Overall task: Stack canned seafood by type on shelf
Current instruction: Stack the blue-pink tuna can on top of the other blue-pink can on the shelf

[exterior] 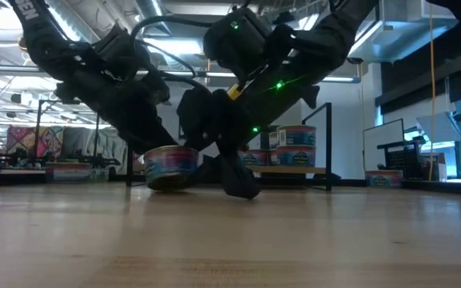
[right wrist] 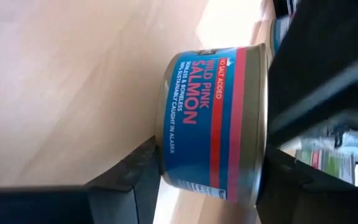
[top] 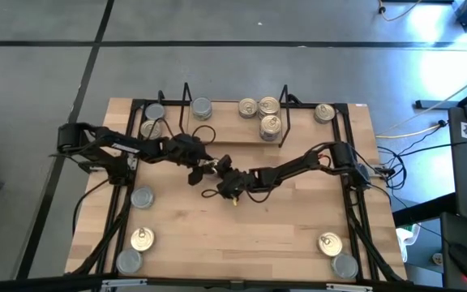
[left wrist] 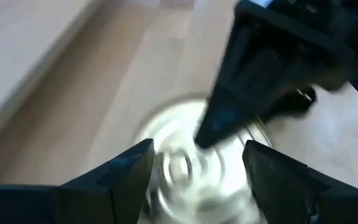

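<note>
A blue-and-red salmon can (right wrist: 210,118) with a silver lid (left wrist: 185,171) sits at the table's middle, between both grippers. In the high view the grippers hide it. My right gripper (right wrist: 210,186) reaches in from the table's right and is shut on it. My left gripper (left wrist: 197,180) comes from the left and is open. Its fingers are above the can's lid; I cannot tell whether they touch. The shelf (top: 233,136) at the far edge holds several cans (top: 268,105). My right gripper pinches the can between its flat ends. One finger (left wrist: 229,118) lies on the lid (right wrist: 261,124) and the other (right wrist: 129,180) on the bottom rim (right wrist: 161,146). The fingers slant down from the table's right. The can (exterior: 170,166) sits slightly tilted at table height.
Loose cans lie near the table's corners: far left (top: 150,128), far right (top: 324,113), near left (top: 142,238) and near right (top: 329,242). Black rails (top: 355,203) edge the table. Bare wood (top: 242,235) lies near the front edge.
</note>
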### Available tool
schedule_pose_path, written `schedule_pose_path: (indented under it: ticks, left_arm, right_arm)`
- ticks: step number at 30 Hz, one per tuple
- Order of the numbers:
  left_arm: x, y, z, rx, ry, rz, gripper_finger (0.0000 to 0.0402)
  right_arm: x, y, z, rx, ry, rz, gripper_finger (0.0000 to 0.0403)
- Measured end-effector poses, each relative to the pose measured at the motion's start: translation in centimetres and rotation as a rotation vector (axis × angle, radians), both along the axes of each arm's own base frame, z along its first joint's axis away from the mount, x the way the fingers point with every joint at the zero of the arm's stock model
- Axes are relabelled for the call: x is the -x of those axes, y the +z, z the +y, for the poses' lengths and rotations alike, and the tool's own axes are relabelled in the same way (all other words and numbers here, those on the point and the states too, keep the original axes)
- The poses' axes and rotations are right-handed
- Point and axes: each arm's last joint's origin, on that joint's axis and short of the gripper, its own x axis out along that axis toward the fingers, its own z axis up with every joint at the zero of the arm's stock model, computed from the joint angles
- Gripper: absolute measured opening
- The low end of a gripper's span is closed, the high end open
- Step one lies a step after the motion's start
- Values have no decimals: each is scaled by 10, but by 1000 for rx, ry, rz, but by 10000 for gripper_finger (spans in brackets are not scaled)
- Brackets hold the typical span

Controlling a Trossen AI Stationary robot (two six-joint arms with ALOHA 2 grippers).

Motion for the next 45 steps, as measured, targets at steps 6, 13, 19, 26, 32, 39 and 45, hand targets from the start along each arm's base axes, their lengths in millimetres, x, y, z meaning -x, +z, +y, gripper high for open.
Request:
schedule_pose_path:
  ticks: [6,13,19,26,32,39,45]
  left_arm:
    - [16,15,-8,6,17,61,253]
    - [29,23,-35,-104,66,86,253]
    - [38,19,-55,-150,72,-23,253]
    - [40,17,-61,-145,92,-121,253]
    - [39,17,-63,-141,81,-129,253]
    - [39,17,-63,-142,82,-130,253]
    - [39,18,-63,-145,80,-130,253]
  right_arm:
    - [14,19,15,0,-45,54,193]
    - [32,55,14,-95,-142,46,193]
    - [38,89,7,-80,-177,-45,193]
    - [40,116,-29,-46,-234,-124,193]
    - [42,126,-67,-40,-319,-171,193]
    - [46,126,-105,-37,-421,-186,193]
    - [49,129,-130,-79,-478,-250,193]
